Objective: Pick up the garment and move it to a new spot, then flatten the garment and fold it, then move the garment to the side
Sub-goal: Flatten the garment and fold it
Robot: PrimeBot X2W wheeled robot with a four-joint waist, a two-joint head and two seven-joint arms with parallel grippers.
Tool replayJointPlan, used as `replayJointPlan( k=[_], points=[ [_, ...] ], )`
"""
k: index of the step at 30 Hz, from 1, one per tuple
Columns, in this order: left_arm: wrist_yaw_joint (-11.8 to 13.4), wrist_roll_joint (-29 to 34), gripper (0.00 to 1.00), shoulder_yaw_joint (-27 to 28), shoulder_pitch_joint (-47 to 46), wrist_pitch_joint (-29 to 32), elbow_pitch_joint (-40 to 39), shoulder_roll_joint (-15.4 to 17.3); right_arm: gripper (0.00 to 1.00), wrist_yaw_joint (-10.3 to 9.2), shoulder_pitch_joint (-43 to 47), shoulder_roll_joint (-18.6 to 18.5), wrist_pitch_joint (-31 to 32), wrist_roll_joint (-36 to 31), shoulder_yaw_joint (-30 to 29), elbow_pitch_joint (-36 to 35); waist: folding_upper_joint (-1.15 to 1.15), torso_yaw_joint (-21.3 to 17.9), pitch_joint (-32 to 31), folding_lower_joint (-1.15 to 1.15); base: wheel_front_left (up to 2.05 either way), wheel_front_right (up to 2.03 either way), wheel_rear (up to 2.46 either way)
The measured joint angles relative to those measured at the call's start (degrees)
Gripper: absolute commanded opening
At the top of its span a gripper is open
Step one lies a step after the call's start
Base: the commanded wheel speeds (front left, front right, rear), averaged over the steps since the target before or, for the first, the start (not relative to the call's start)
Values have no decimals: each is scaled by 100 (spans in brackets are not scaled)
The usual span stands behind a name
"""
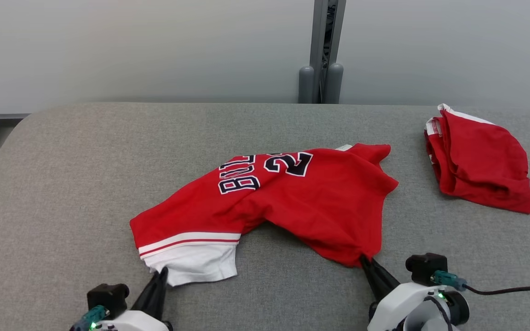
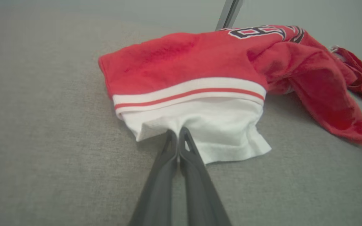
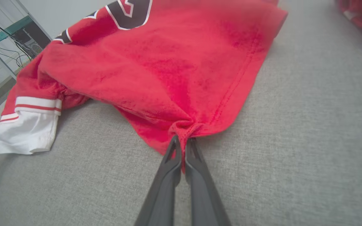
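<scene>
Pinching the rumpled garment [image 1: 292, 197], left hand [image 1: 161, 274] clamped on its white hem [image 2: 200, 125], right hand [image 1: 365, 262] clamped on a red corner [image 3: 196, 127], with flattening, folding and side move ahead.

Red shirt [image 1: 292, 197], grey table [image 1: 85, 184]
The shirt is red with a white end band crossed by one thin red stripe, and dark navy letters and digits edged white. The other garment [image 1: 481, 161] is red, trimmed white. The table is flecked grey weave; my left gripper [image 2: 178, 133] and right gripper [image 3: 182, 141] are dark grey.
</scene>
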Motion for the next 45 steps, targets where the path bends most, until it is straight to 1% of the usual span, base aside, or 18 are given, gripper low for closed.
replayJointPlan(
  k=[4,7,10,15,19,21,23,25,28,31,33,37,39,41,43,45],
  points=[
    [42,428,0,350,101,0,-945,204,0,0,-47,-188,-18,90,-27,-531,0,-3,-37,0,0,0,0],
    [58,700,0,459,84,0,-1493,354,0,0,-140,-361,-24,137,15,-912,0,-27,-49,0,0,0,0],
    [64,881,0,498,-71,0,-1864,544,0,0,-330,-499,7,323,73,-1294,0,-63,-26,0,0,0,0],
    [16,991,0,344,-802,101,-2147,1011,0,0,-992,-768,302,490,304,-1742,0,-135,127,0,0,0,0],
    [-13,907,0,164,-1625,367,-2299,1356,0,0,-1748,-793,501,673,386,-1876,0,-190,345,0,0,0,0],
    [-15,905,0,-4,-2094,500,-2323,1583,0,0,-2197,-795,584,783,394,-1846,0,-217,483,0,0,0,0],
    [-21,658,0,-178,-2605,619,-2313,1724,0,0,-2686,-786,668,873,403,-1736,0,-241,634,0,0,0,0],
    [-24,608,0,-398,-3125,720,-2252,1967,0,0,-3156,-708,727,1089,371,-1594,0,-269,792,0,0,0,0],
    [-24,172,0,-636,-3930,849,-2098,2169,0,0,-3914,-610,827,1327,304,-1222,0,-310,1058,0,0,0,0],
    [-24,-196,0,-857,-4743,965,-1798,2351,0,0,-4757,-544,914,1536,170,-749,0,-349,1358,0,0,0,0],
    [-24,-423,0,-1014,-5277,1031,-1546,2491,0,0,-5314,-475,949,1551,152,-428,0,-373,1573,0,0,0,0],
    [-24,-953,0,-1159,-6352,1157,-1029,2697,0,0,-6434,-300,912,1696,-101,294,0,-440,2017,0,0,0,0],
    [-24,-949,0,-1361,-6920,1206,-860,2825,0,0,-6913,-253,823,1678,-170,694,0,-480,2229,0,0,0,0],
    [-24,-1029,0,-1480,-7398,1216,-666,2825,0,0,-7338,-207,736,1658,-270,1080,0,-519,2425,0,0,0,0],
    [-24,-1179,0,-1541,-7789,1211,-433,2757,0,0,-7706,-158,619,1595,-336,1474,0,-551,2591,0,0,0,0],
    [-24,-1178,0,-1681,-8165,1216,-212,2735,0,0,-8049,-126,476,1495,-368,1837,0,-575,2722,0,0,0,0]
  ],
)
